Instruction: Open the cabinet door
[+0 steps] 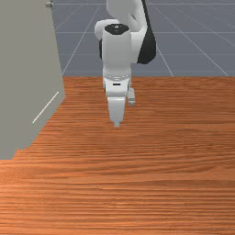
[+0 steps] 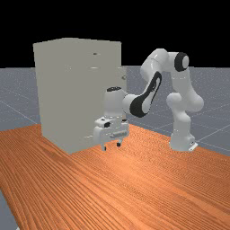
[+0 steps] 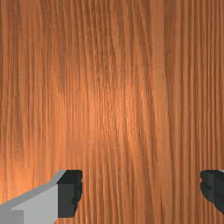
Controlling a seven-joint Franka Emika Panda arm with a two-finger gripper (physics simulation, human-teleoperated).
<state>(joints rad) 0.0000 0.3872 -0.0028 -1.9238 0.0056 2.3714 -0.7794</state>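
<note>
- Step in hand, as judged: approach to the cabinet [image 2: 81, 99].
- Cabinet location: on the table [image 2: 134, 188], at the front view's left.
- My gripper [image 2: 111, 146]: fingers wide apart, empty.
- Next: I should move cabinetward and align for a hold.

The cabinet [image 2: 58, 94] stands on the table [image 2: 134, 188].

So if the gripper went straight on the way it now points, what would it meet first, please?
Most likely the wooden table: the open gripper points down at it, though the gap is unclear.
</note>
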